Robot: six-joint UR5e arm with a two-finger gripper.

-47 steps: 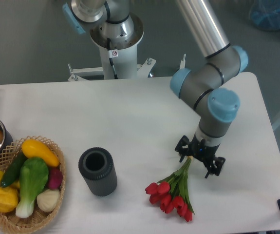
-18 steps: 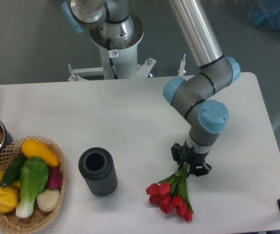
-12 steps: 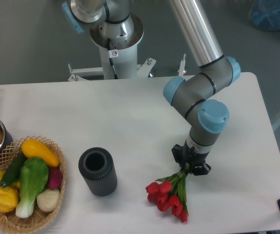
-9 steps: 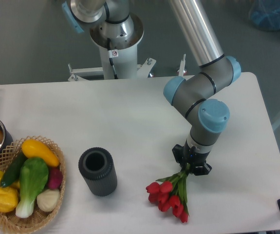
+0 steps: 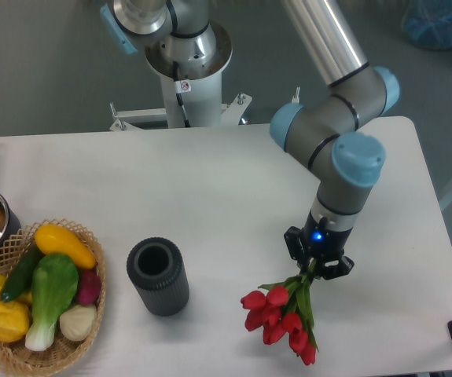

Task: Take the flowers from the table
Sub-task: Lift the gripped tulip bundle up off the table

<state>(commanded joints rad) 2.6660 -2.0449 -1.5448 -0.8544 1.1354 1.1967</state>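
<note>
Flowers (image 5: 282,316) now lifted slightly w/ gripper (image 5: 317,265), jaws apparently clamped on stems.

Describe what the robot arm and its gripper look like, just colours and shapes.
The arm is made of silver-grey cylindrical segments with light blue round caps at the joints. At its end sits a small black two-finger gripper with a glowing blue light on its body. The base column behind the table is white and silver.

The gripper (image 5: 317,263) has its fingers (image 5: 337,268) closed on the green stem ends of the flowers (image 5: 282,314), whose red heads hang toward the front edge of the white table (image 5: 210,196). A dark cylinder (image 5: 157,276) stands left of them, and a wicker basket (image 5: 92,314) of vegetables (image 5: 49,287) sits far left.
</note>
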